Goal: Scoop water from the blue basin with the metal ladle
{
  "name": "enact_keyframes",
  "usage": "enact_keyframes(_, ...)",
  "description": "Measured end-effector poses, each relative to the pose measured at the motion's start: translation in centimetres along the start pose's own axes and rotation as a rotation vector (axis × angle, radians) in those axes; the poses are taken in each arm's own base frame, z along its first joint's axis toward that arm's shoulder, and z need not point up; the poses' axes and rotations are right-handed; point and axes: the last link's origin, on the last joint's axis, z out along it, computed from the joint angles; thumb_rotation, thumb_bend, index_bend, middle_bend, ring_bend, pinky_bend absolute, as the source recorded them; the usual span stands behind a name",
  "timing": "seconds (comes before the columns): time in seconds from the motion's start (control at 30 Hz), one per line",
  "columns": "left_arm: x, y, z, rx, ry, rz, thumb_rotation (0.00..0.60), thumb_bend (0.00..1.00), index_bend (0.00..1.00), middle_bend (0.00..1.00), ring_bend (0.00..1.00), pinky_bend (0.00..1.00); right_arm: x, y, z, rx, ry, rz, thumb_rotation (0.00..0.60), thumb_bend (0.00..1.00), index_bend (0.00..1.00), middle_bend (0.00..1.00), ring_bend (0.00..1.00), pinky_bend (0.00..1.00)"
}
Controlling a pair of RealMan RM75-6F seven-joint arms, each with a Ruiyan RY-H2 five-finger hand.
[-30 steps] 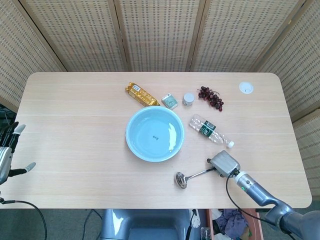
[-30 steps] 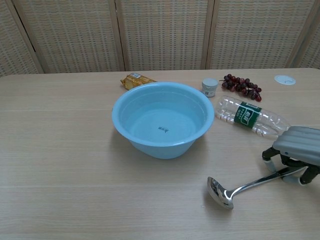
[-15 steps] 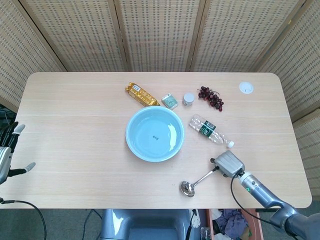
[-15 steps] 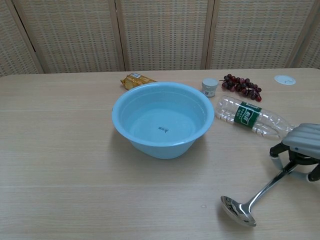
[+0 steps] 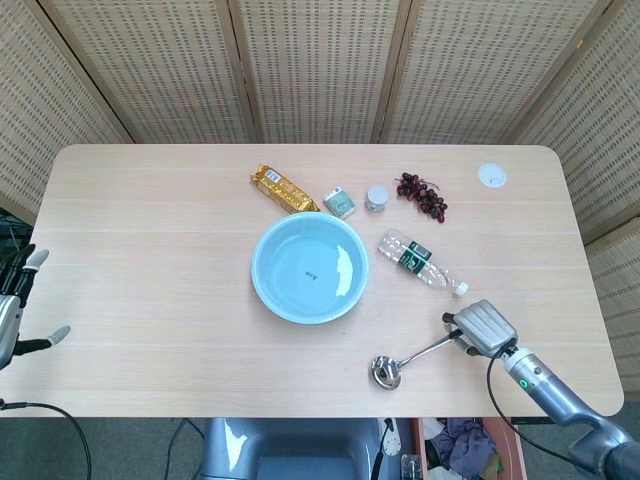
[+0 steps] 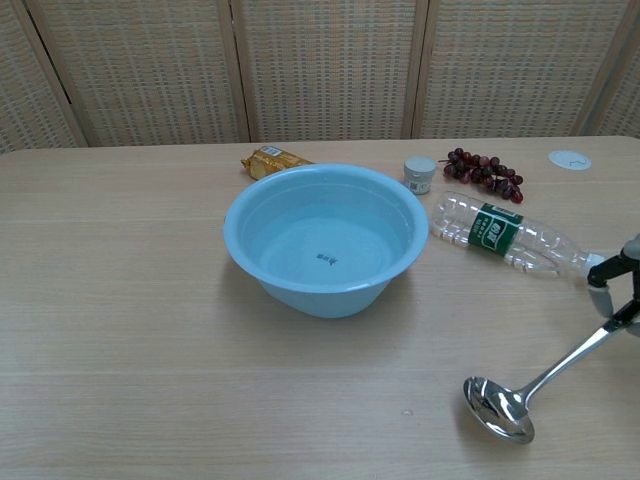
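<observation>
The ladle [image 5: 412, 359] is being held by its handle in the right robot hand [image 5: 483, 327] at the lower right of the head view, with the fingers wrapped about the handle's end. The ladle's bowl [image 6: 499, 409] is being shown low in the chest view, right of centre, close above the desk [image 5: 150, 260] or resting on it; which of the two cannot be told. The handle is being angled up toward the right edge of that view, where only the fingertips [image 6: 600, 290] of the right robot hand are being seen.

The blue basin [image 5: 310, 267] is being shown near the middle of the frame, well apart from the ladle, with water in it. A plastic bottle [image 5: 420, 259] is lying on its side just right of the basin, between the basin and the right robot hand. Above the basin, a gold packet [image 5: 282, 188], a small box [image 5: 340, 204], a small white jar [image 5: 377, 198] and a bunch of dark grapes [image 5: 421, 195] are being seen in a row.

The left robot hand [image 5: 18, 305] is being held off the desk's left edge, at the lower left of the head view, empty, with its fingers apart.
</observation>
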Motion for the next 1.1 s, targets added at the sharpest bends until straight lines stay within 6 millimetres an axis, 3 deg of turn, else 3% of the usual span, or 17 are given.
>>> enact_keyframes(0.27,0.1,-0.1,0.0,-0.002,0.002,-0.005,0.6,0.0,0.0,0.0,0.0,0.0,2.7,1.3,-3.0,-0.011,0.052,0.092,0.6,0.79,0.82,0.99,0.95,1.0)
enact_keyframes(0.57,0.1,-0.2,-0.1,-0.001,0.001,-0.006,0.6,0.0,0.0,0.0,0.0,0.0,5.3,1.3,-3.9,-0.006,0.096,0.134,0.6,0.8,0.82,0.99,0.95,1.0)
enact_keyframes(0.8,0.0,-0.1,0.1,-0.003,-0.005,0.0,0.6,0.0,0.0,0.0,0.0,0.0,9.2,0.3,-2.8,-0.002,0.12,0.123,0.6,0.81,0.82,0.99,0.95,1.0)
enact_keyframes(1.1,-0.1,-0.1,0.4,0.001,-0.016,-0.003,0.6,0.0,0.0,0.0,0.0,0.0,15.4,-1.3,0.9,-0.051,0.117,0.057,0.6,0.83,0.82,0.99,0.95,1.0)
